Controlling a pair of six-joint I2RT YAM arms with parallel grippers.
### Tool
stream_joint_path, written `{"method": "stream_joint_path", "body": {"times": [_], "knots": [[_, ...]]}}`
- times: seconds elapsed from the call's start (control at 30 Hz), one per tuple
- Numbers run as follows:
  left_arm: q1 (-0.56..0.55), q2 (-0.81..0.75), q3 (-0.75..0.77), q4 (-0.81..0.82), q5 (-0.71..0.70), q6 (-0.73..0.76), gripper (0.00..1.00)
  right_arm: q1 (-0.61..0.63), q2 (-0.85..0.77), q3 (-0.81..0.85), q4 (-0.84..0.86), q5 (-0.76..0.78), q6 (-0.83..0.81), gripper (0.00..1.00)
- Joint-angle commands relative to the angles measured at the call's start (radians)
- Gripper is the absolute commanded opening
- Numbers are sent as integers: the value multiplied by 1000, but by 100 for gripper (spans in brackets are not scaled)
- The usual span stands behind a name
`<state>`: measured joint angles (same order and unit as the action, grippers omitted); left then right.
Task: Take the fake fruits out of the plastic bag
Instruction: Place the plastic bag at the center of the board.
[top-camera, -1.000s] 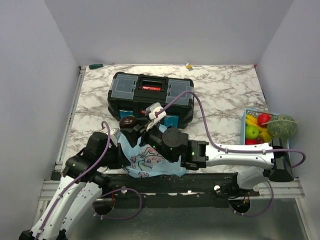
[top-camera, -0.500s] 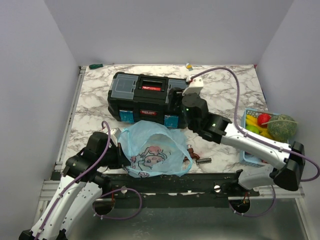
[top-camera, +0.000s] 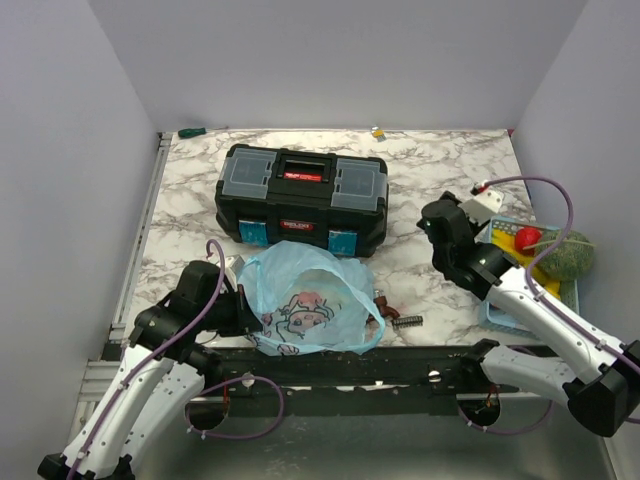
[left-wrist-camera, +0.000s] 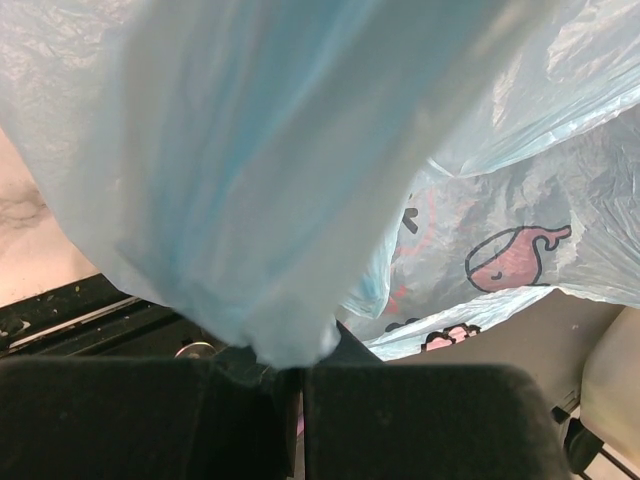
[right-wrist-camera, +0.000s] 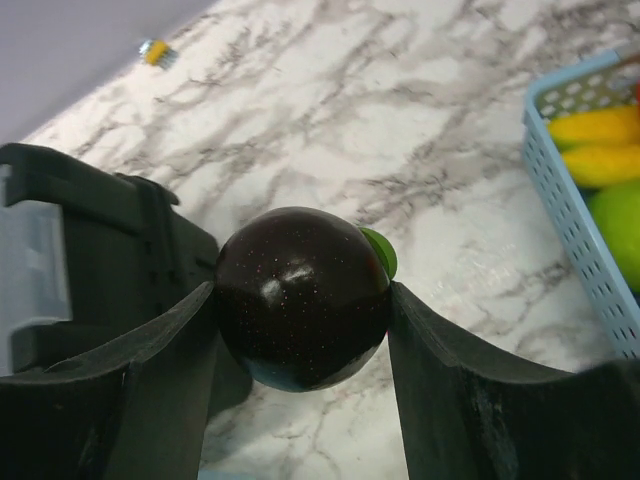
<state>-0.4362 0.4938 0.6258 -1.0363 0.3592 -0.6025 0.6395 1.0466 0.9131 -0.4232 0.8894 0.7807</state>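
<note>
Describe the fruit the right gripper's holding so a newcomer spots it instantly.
Start at the black toolbox mid-table and look right, toward the light-blue mesh basket. Between them the right gripper is shut on a plum: round, glossy, near-black, with a green tip, unlike the yellow, green and red fruits in the basket.

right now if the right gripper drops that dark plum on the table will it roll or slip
Probably rolls: the plum is round and the table looks flat. Its glossy skin may be slippery, though the right gripper holds it across its middle. It looks rigid: no dent where gripped.
</note>
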Motion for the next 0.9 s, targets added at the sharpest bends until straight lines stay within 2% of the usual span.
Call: {"method": "stream_joint_path", "body": {"times": [0.0,0.13,0.3,0.57,0.87], "knots": [[-6,-5,14,10,24,9,0,-19,-52,-34,-225,137,282,1],[-6,-13,11,10,26,7,0,-74,-60,-50,-371,194,421,1],[-6,-23,11,7,26,8,0,-248,-52,-91,-374,105,397,1],[-6,-48,6,-2,23,9,0,-553,-142,-205,-359,-7,363,1],[-6,-38,8,2,25,9,0,-587,-213,-227,-409,80,371,2]]}}
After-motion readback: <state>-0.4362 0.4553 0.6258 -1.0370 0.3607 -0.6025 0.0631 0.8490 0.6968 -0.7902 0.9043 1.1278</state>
